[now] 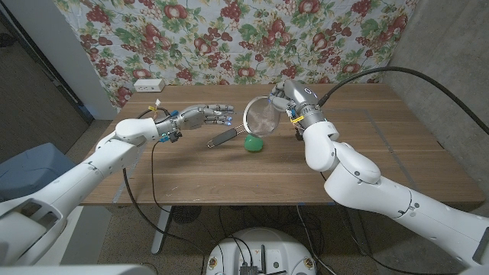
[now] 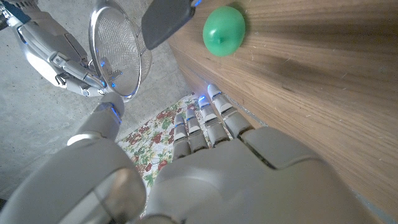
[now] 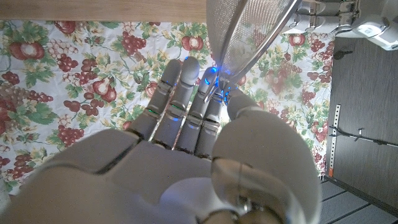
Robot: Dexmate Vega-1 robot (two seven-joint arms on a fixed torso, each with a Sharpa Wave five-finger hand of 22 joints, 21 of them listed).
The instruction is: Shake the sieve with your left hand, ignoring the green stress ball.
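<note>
A round metal sieve [image 1: 263,117] is held tilted in the air over the table's middle back, its dark handle [image 1: 222,137] slanting down toward the wood. My right hand [image 1: 286,95] pinches the sieve's far rim; in the right wrist view the rim wire [image 3: 258,46] runs between thumb and fingers [image 3: 186,102]. My left hand [image 1: 203,116] hovers left of the sieve, fingers stretched toward it, holding nothing and a little short of the handle [image 2: 166,18]. The green stress ball [image 1: 253,143] lies on the table just in front of the sieve [image 2: 118,46], also green [image 2: 224,30] beside the handle.
A white box [image 1: 149,84] sits at the table's back left corner. A floral cloth [image 1: 229,30] hangs behind the wooden table [image 1: 199,179]. A black cable [image 1: 428,76] arcs over the right side.
</note>
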